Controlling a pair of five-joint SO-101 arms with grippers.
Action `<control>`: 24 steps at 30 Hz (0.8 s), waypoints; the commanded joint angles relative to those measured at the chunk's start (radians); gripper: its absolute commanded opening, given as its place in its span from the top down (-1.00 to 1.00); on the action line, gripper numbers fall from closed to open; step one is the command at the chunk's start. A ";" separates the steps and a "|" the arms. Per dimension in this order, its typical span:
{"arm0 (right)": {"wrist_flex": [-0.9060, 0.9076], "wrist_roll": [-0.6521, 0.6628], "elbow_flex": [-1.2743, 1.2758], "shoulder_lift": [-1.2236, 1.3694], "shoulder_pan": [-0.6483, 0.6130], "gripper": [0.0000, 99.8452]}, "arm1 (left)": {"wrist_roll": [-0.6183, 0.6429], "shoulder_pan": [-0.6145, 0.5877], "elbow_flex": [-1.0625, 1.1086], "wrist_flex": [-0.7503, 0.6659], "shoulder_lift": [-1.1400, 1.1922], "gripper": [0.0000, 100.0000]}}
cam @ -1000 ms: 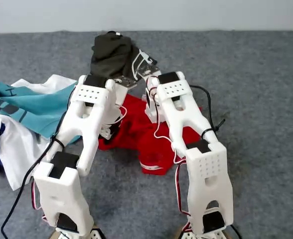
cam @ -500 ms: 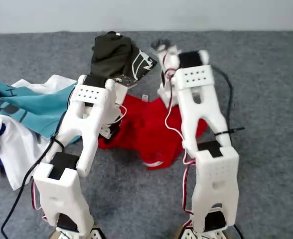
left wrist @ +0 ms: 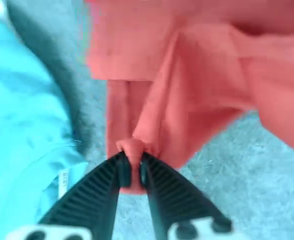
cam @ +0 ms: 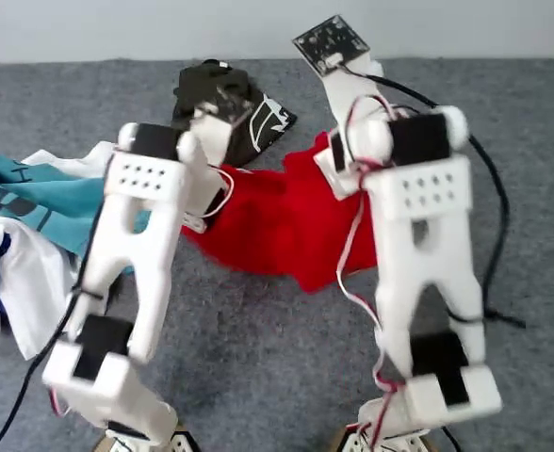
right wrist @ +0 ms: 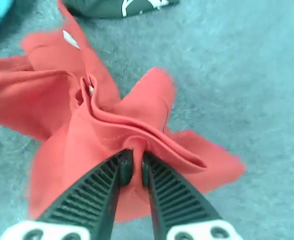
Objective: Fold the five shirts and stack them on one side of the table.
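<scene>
Both arms have risen, drawing the red shirt [cam: 277, 226] up between them over the middle of the table [cam: 522, 141]. Now the left gripper [left wrist: 132, 167] and the right gripper [right wrist: 133, 166] each clamp a bunched fold. Soft, light, floppy cloth; it would probably spread better held at the hems.

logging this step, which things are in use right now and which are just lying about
In use: red shirt, pinched by left gripper and right gripper.

Lying about, waiting their turn: black shirt, teal shirt, white shirt.
</scene>
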 commanded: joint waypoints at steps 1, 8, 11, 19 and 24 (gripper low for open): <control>0.044 0.052 0.080 -0.202 0.030 0.98 | 0.014 -0.008 -0.031 0.023 -0.207 0.97; -0.024 0.052 0.457 -0.300 0.142 0.97 | 0.014 -0.006 0.097 0.023 -0.400 0.97; -0.202 0.051 0.644 -0.300 0.183 0.97 | 0.014 -0.002 0.114 0.023 -0.431 0.97; -0.582 0.048 0.964 -0.298 0.196 0.66 | 0.014 0.002 0.116 0.023 -0.433 0.97; -0.394 0.000 0.873 -0.331 0.202 0.41 | 0.014 0.002 0.117 0.023 -0.433 0.97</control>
